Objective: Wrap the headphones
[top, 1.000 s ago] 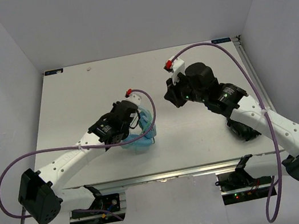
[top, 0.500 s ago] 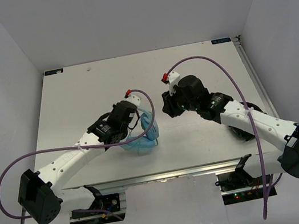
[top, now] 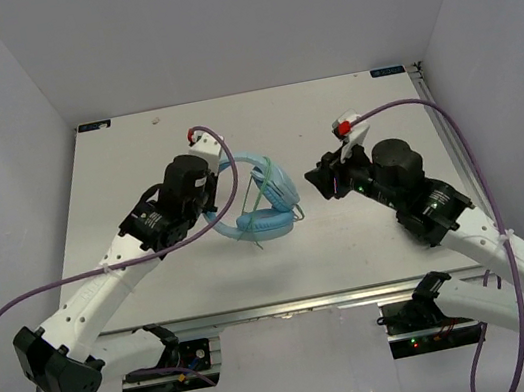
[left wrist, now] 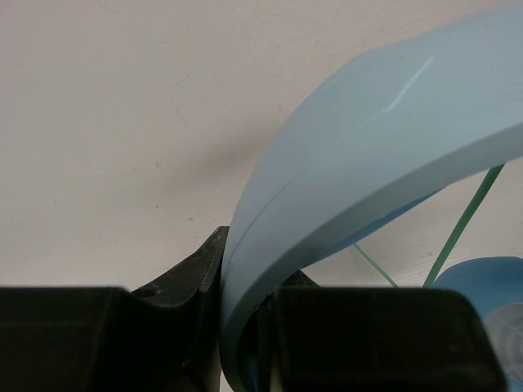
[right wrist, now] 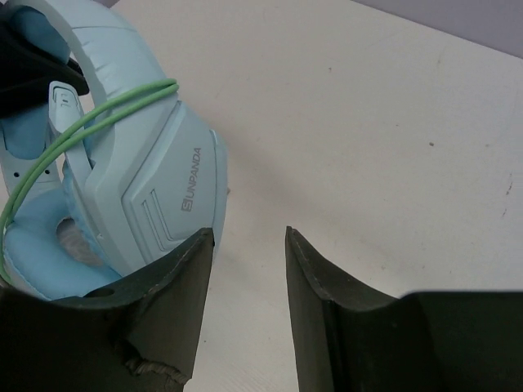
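The light blue headphones [top: 266, 205] stand raised near the table's middle, their lower earcup [top: 265, 223] well above the surface. My left gripper [top: 220, 184] is shut on the wide headband [left wrist: 359, 163], which runs up between its jaws [left wrist: 245, 314] in the left wrist view. The thin pale green cable [right wrist: 82, 131] lies looped across the headband and earcup [right wrist: 151, 196]; a strand also hangs down [top: 258, 205]. My right gripper [top: 319, 182] is just right of the headphones, open, with only bare table between its fingers [right wrist: 249, 237]. Its left fingertip is close beside the earcup.
White walls close in the table on three sides. A metal rail [top: 439, 129] runs along the right edge. Purple arm cables [top: 399, 107] arc over both arms. A small speck [top: 156, 120] lies at the far left of the tabletop [top: 135, 168].
The left gripper has carried the headphones up and toward the back, turning them more upright. The right gripper has opened and drawn away to the right of them.
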Available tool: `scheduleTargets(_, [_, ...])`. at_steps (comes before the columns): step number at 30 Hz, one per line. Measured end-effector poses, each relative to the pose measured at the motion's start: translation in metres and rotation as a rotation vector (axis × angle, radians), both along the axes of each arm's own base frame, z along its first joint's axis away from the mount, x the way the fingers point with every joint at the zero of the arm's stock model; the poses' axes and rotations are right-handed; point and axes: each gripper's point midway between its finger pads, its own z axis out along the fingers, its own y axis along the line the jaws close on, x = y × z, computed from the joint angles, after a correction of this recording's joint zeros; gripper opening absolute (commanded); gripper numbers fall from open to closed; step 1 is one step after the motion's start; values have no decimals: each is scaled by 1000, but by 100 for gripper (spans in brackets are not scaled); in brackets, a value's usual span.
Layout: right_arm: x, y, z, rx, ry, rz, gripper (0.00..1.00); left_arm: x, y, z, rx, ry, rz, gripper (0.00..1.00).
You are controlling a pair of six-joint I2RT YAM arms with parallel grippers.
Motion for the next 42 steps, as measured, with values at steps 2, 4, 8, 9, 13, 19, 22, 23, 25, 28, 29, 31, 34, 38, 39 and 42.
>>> scheduleTargets(2, [-6, -6, -3, 7, -8, 0, 49, -1, -4, 1, -31, 10, -7, 0])
scheduleTargets(4, [-12, -10, -9, 7, -11, 5, 50, -2, -5, 2, -56, 20, -8, 0])
scheduleTargets(8, [-31, -12, -19, 11, -22, 75, 53, -3, -7, 14, -108, 27, -8, 0])
scheduleTargets(9, [-37, -11, -18, 19, -31, 101, 54, -3, -8, 20, -124, 22, -7, 0])
scheduleTargets(13, [-62, -6, -8, 80, -87, 218, 56, -1, -13, 58, -206, -26, -8, 0])
scheduleTargets(19, [-88, 11, -28, 125, -92, 395, 59, -6, -19, 98, -306, -72, -31, 0])
scheduleTargets(22, [-89, 19, -43, 110, -60, 438, 60, -10, -21, 108, -331, -71, -46, 0])
scheduleTargets(23, [-88, 22, -48, 108, -53, 452, 60, -12, -21, 111, -338, -71, -49, 0])
scheduleTargets(25, [-89, 26, -59, 105, -43, 477, 61, -14, -21, 117, -349, -69, -55, 0])
scheduleTargets(28, [-93, 34, -79, 104, -24, 531, 62, -17, -22, 124, -367, -71, -61, 0])
scheduleTargets(29, [-95, 37, -85, 107, -21, 555, 62, -18, -22, 125, -371, -70, -61, 0])
scheduleTargets(31, [-99, 42, -98, 109, -8, 600, 63, -20, -21, 125, -375, -66, -60, 0])
scheduleTargets(34, [-107, 45, -123, 105, 29, 654, 63, -22, -21, 125, -380, -61, -60, 0])
scheduleTargets(38, [-117, 50, -128, 120, 26, 727, 63, -23, -22, 125, -388, -54, -65, 0])
scheduleTargets(39, [-119, 52, -127, 125, 16, 742, 63, -24, -22, 125, -390, -50, -67, 0])
scheduleTargets(42, [-124, 56, -126, 129, 3, 780, 64, -26, -24, 125, -398, -44, -77, 0])
